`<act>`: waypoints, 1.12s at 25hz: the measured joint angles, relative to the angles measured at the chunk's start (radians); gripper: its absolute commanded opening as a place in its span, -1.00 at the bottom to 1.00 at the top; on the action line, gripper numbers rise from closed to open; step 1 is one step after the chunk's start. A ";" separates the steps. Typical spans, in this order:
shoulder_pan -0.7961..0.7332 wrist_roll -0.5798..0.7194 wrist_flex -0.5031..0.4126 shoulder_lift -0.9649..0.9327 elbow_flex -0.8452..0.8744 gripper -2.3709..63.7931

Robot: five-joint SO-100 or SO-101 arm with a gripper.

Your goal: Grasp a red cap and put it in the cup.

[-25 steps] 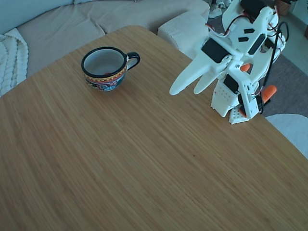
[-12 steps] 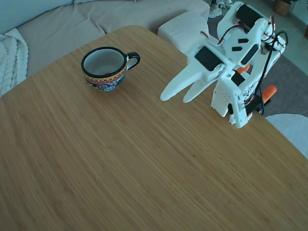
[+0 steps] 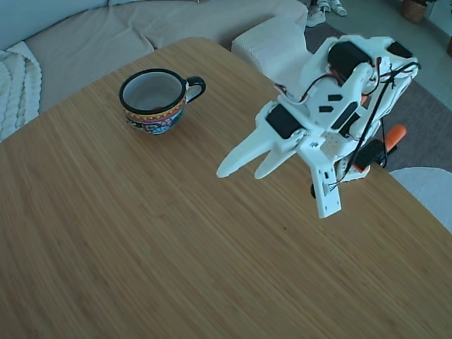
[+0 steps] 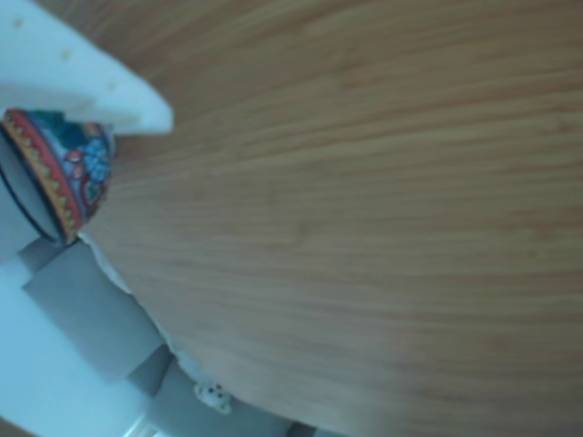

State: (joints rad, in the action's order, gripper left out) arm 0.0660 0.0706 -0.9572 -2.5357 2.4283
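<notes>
The round cup (image 3: 154, 99) with a shiny black rim sits on the smooth wooden worktop (image 3: 176, 233). The white plastic pincer (image 3: 244, 168) is slightly spread, holding nothing.

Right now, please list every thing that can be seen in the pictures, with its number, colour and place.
cup: one, pale inside, black rim and handle, colourful patterned band; far left part of the table in the fixed view, at the left edge of the other view.
red cap: a thin red sliver shows inside the cup at its near wall; too small to be sure it is the cap.
table: one, light brown wood grain; fills most of both views.
sofa: one, beige; behind the table.
knitted blanket: one, white; left edge of the fixed view.
clamp handles: orange-red; at the arm's base, right table edge.
arm: one, white, with black motors.
claw: one, white; above the table, right of the cup, holding nothing.
</notes>
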 measured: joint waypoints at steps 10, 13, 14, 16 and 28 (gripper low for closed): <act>-0.051 -0.012 0.089 0.002 0.130 0.58; -0.081 -0.012 0.110 0.002 0.156 0.57; -0.081 -0.012 0.110 0.002 0.156 0.57; -0.077 -0.012 0.114 0.002 0.158 0.53; -0.077 -0.095 0.213 -0.044 0.265 -0.76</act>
State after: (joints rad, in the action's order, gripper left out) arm -0.0107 -0.0245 -0.7440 -2.5802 2.6937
